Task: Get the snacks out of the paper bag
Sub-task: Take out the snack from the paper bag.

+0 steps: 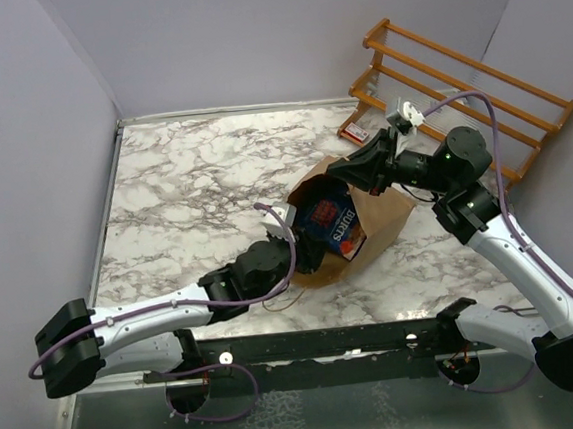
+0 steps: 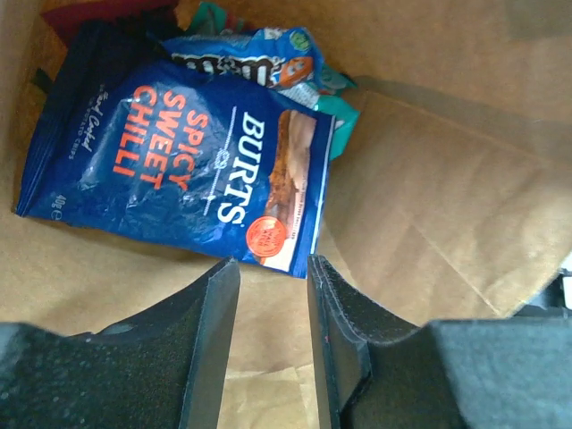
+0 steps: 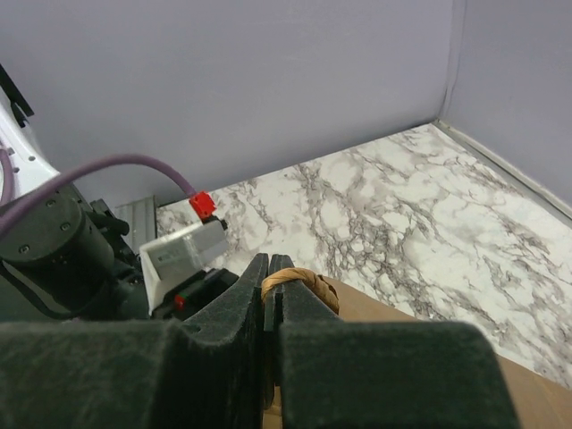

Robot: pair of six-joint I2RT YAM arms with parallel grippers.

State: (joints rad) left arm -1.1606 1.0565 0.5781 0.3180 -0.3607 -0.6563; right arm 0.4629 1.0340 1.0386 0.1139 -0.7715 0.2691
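The brown paper bag (image 1: 382, 216) lies on its side on the marble table, mouth toward the left arm. Inside lies a blue Burts packet (image 1: 333, 220), large in the left wrist view (image 2: 179, 161), with another blue packet (image 2: 259, 58) and a green one (image 2: 344, 112) behind it. My left gripper (image 1: 290, 236) is at the bag's mouth; in its wrist view it (image 2: 273, 273) is open and empty, fingertips just short of the Burts packet's corner. My right gripper (image 1: 348, 167) is shut on the bag's twisted paper handle (image 3: 299, 286) at the upper rim, holding the mouth up.
A wooden slatted rack (image 1: 456, 89) leans in the back right corner. A small red packet (image 1: 355, 131) lies on the table by its foot. Purple walls close in the table at back and sides.
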